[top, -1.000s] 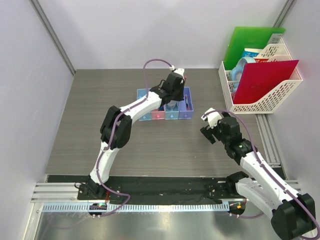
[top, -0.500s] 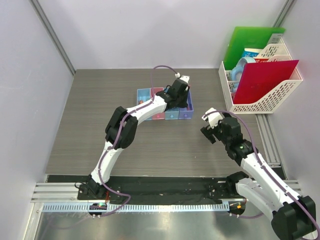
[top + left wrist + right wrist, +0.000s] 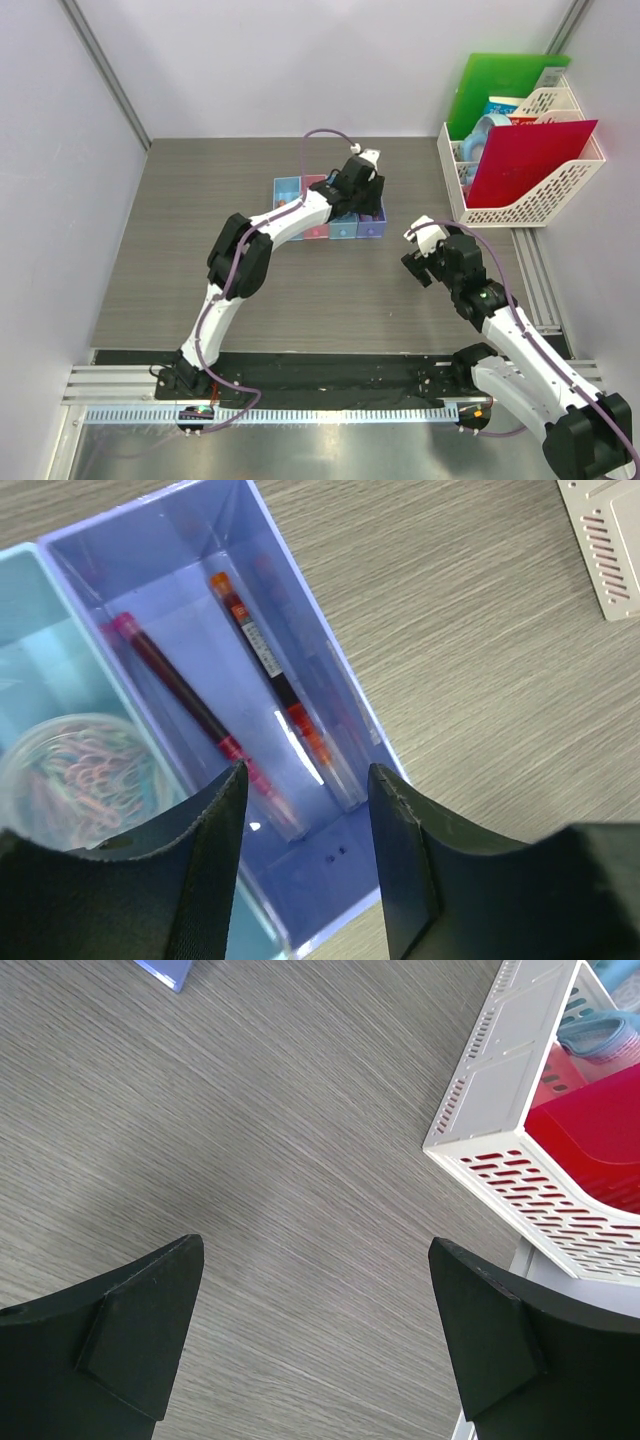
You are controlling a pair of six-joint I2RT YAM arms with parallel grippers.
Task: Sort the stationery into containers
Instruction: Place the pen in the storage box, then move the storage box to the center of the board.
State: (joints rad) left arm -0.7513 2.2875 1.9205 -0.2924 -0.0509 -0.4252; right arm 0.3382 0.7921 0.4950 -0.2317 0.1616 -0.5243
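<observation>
The row of four joined bins sits on the grey table. The left arm reaches diagonally across the row, and the left gripper is over its right end, above the purple-blue bin; its jaws are hidden from here. The right gripper is to the right of the row and nearer the bases, well apart from it. Farther right of the row stands a white mesh rack with a red folder and a green folder.

no words or numbers can be read anywhere. one pen lying inside the purple bin has a small white label with tiny dark marks, but they are too small to make out. far to the right of the purple bin, a box in the white rack has blue print, too blurry to read.
</observation>
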